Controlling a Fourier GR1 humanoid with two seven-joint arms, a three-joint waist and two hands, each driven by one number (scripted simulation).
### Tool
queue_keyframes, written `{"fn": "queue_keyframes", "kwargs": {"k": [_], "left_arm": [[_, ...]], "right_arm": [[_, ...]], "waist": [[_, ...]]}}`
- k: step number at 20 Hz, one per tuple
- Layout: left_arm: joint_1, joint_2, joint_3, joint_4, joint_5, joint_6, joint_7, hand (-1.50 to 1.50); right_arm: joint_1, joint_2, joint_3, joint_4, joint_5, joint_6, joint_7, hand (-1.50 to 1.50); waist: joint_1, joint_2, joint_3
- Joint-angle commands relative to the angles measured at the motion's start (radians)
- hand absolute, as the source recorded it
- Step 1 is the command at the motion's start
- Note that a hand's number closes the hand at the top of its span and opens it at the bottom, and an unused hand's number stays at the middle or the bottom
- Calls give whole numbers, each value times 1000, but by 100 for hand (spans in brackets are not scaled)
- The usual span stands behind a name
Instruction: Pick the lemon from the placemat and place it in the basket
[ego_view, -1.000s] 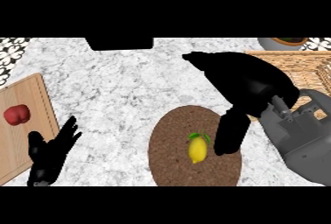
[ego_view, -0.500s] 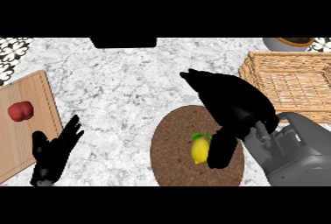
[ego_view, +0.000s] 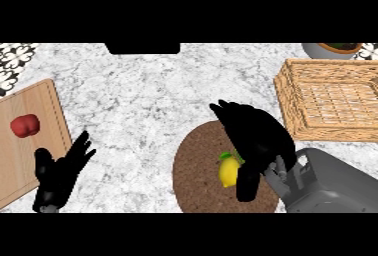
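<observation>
Lemon (ego_view: 229, 171) yellow, green-tipped, on brown round placemat (ego_view: 198, 165) | right hand (ego_view: 255, 135) over it, fingers spread, thumb beside fruit | left hand (ego_view: 59, 172) resting, fingers straight

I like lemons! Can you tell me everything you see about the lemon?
The lemon is small, oval and bright yellow, with a bit of green at its upper end. It lies on the round brown placemat. The black right hand hangs over it, thumb beside its right side, covering part of it; whether they touch is unclear.
</observation>
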Motion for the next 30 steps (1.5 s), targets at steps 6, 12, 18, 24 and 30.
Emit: {"fn": "queue_keyframes", "kwargs": {"k": [6,12,18,24,30], "left_arm": [[44,-1,-4,50,-10,-20,49,0],[44,-48,-12,89,-31,-10,18,0],[72,-19,7,18,-24,-38,50,0],[49,-41,0,41,-54,-32,61,0],[40,-61,6,79,-69,-35,29,0]], "right_arm": [[155,40,61,-13,171,-65,74,-150],[208,24,47,4,229,-51,14,-150],[223,120,36,61,308,-65,6,-150],[223,198,39,178,363,-61,-41,-150],[265,171,46,254,368,-6,-79,-150]], "waist": [[4,9,-9],[2,10,-9],[12,9,-8],[15,11,-9],[13,13,-9]]}}
